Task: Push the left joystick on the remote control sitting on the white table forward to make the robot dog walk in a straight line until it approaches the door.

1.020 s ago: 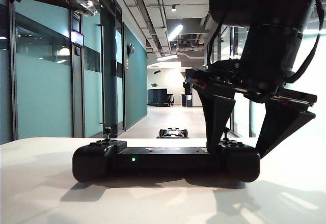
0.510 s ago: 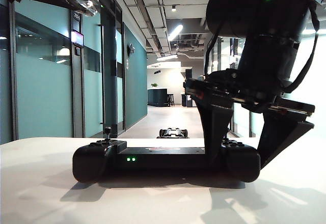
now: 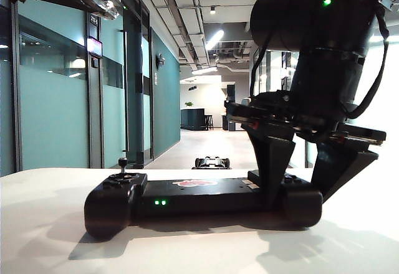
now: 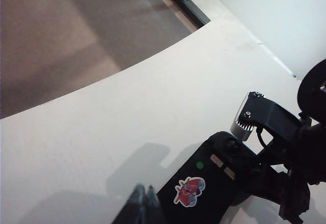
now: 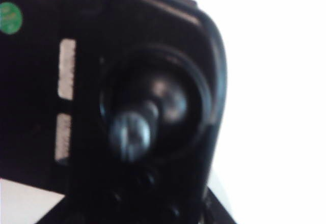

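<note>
Your remote control (image 3: 202, 199) on the white counter (image 3: 50, 236), left joystick (image 3: 123, 164) upright at its left end, your right gripper (image 3: 299, 184) straddling and clamping its right end, left gripper (image 4: 142, 203) clenched high above the counter, robot dog (image 3: 212, 162) down the corridor.

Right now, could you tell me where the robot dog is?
In the exterior view the robot dog is on the corridor floor beyond the white table, seen just above the middle of the remote control.
</note>
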`<state>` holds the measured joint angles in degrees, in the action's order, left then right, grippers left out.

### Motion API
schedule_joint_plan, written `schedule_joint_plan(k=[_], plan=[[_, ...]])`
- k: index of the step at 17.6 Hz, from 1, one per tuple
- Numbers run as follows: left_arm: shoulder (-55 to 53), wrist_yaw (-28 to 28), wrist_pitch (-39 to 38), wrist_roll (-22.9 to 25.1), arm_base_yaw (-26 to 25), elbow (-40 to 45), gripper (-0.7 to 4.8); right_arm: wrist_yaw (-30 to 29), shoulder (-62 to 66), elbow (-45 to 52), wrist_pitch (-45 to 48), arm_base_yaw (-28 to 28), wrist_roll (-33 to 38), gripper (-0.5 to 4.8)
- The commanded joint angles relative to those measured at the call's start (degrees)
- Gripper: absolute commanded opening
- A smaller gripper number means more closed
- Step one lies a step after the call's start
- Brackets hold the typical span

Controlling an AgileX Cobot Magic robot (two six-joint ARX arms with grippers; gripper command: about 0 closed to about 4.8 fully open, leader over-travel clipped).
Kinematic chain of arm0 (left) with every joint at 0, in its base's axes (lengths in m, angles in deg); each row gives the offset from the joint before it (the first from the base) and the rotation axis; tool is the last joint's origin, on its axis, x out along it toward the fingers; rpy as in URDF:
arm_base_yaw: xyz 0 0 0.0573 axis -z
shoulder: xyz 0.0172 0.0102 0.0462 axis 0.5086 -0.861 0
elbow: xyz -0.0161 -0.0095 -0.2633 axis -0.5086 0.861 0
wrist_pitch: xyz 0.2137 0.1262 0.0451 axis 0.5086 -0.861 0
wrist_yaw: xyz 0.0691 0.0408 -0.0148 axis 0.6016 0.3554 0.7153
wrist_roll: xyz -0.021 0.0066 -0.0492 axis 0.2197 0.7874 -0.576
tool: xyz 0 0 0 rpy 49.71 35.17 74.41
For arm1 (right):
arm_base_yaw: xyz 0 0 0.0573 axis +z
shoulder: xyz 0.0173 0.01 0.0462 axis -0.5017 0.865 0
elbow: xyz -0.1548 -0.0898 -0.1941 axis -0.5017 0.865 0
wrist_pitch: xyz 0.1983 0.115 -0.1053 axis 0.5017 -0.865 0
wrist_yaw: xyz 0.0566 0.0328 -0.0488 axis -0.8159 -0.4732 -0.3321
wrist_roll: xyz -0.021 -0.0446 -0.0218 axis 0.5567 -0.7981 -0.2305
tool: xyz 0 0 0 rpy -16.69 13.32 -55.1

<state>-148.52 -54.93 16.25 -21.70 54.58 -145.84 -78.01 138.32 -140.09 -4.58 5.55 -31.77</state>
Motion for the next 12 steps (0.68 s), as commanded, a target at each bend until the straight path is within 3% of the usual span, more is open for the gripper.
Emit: schedule_joint_plan(k=[1,5,6,12], plan=[[0.17,-0.39,0.7,0.26,0.04,-0.33,-0.05,-0.35,-0.22,-0.17,0.66,0.2,0.07,2.51],[0.17,-0.39,0.68,0.26,0.04,-0.33,-0.05,-0.31,-0.22,-0.17,0.52,0.28,1.05,2.41],[0.17,-0.37,0.72,0.28,0.04,-0.33,-0.05,-0.04,-0.22,-0.17,0.39,0.28,4.17,2.0],[-1.97,-0.44,1.14,2.38,0.07,-0.15,-0.05,2.45,-0.24,-0.17,-1.99,0.28,11.3,1.97]])
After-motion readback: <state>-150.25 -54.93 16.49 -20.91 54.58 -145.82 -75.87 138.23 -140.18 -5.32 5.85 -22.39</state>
